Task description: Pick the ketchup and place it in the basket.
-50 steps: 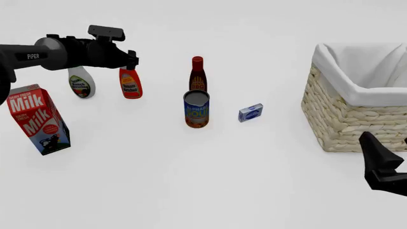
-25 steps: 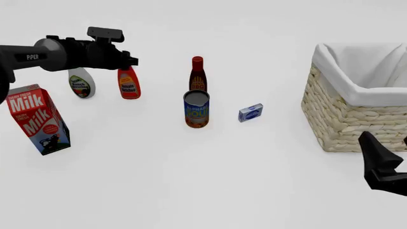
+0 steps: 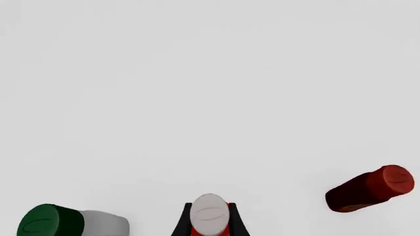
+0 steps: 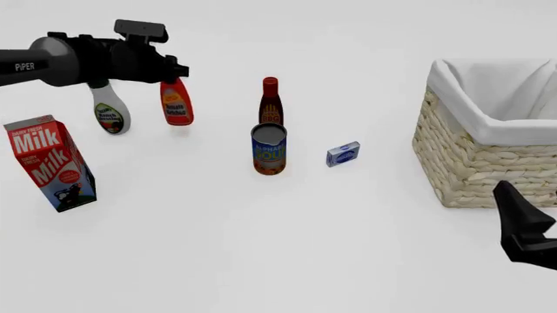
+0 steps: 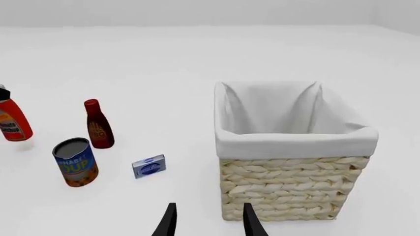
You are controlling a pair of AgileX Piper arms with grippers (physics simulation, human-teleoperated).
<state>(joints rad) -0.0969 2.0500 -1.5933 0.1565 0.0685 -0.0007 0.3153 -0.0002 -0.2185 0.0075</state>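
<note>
Front view: my left tool [image 4: 174, 73] is clamped on the ketchup [image 4: 176, 104] cap; my right tool [image 5: 206, 221], fingers apart, hangs near the basket [image 4: 487, 171]

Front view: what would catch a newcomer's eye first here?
The left gripper at far left, shut on the cap of the orange-red plastic ketchup bottle, which hangs slightly tilted beside the white green-capped bottle. Next, the big pale wicker basket with white cloth lining at right, and the red-and-white milk carton at near left.
</note>
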